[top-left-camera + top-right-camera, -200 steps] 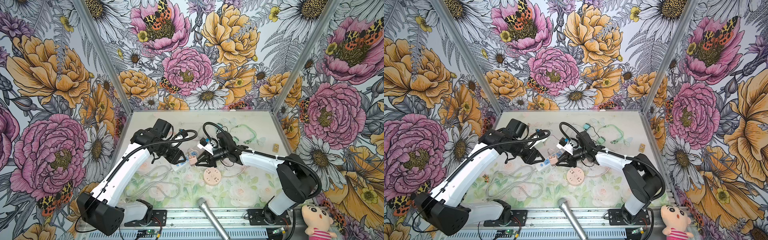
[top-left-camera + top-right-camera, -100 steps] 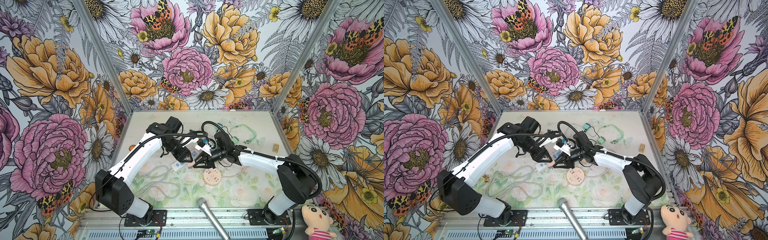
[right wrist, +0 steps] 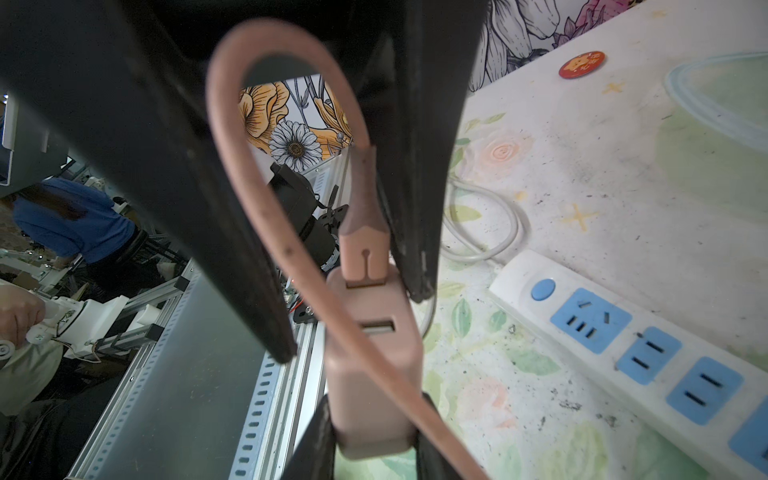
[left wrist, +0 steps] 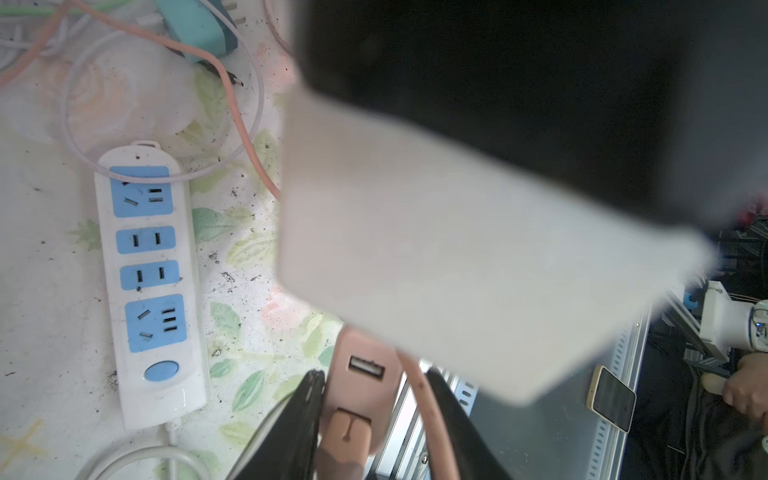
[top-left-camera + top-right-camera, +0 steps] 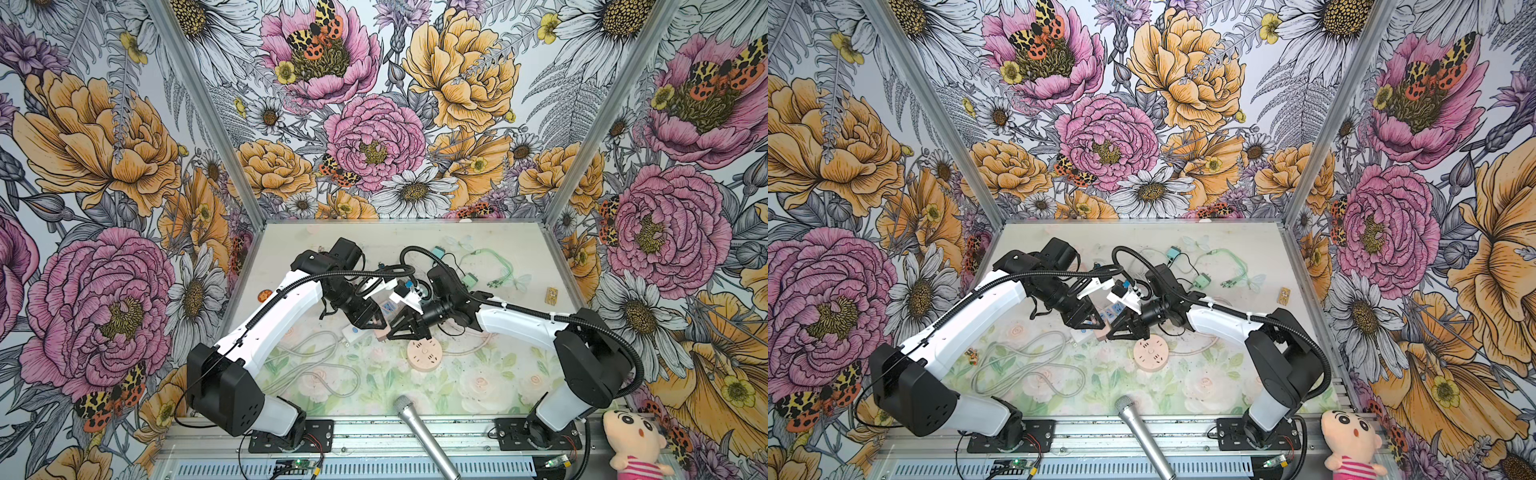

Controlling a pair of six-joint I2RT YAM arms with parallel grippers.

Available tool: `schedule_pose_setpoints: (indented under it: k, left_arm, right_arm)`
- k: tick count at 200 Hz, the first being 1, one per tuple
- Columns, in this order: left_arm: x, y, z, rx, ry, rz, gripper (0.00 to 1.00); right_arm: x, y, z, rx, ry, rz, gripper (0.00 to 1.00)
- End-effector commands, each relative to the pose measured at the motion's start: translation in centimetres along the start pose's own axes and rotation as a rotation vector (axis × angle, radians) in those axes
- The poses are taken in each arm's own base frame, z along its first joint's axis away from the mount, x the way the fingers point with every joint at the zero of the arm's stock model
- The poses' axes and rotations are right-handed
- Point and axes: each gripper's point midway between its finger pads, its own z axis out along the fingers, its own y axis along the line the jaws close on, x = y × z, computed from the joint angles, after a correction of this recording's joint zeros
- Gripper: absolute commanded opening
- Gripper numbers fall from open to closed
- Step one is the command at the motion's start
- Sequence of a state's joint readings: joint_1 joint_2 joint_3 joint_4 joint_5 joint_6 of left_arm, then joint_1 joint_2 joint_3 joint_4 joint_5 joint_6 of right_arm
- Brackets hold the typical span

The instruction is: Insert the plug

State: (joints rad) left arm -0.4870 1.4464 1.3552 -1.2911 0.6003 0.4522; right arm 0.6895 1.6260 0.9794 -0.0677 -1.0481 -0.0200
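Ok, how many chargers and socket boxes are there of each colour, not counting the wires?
Pink: 2 (square pink plastic charger block, round pink plastic socket disc)
Mint green: 2 (small mint-green plastic charger blocks)
White and blue: 1 (long white plastic power strip with blue sockets)
Total: 5

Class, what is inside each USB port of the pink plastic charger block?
A pink USB plug on a pink cable fills one port of the pink plastic charger block; the other port is empty. The plug's metal tip is covered by the block.
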Motion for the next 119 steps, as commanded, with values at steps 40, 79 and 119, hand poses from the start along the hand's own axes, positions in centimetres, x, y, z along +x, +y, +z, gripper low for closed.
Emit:
schedule_pose_setpoints:
  k: [40,79,119]
  left_arm:
    - [0.8,-1.8,1.0,0.066,0.042,0.017,0.43]
    - [-0.9,-0.3,-1.9,0.037,-0.109,-0.027,0.44]
    - [-1.7,-1.0,-3.9,0.023,-0.195,0.006,0.45]
  right_arm:
    - [-4.7,1.0,-1.6,0.052,-0.093,-0.14,0.0]
    - [-5.0,0.3,-2.3,0.072,-0.122,-0.135,0.0]
    - [-4.8,0.0,-2.3,0.082,-0.12,-0.126,0.0]
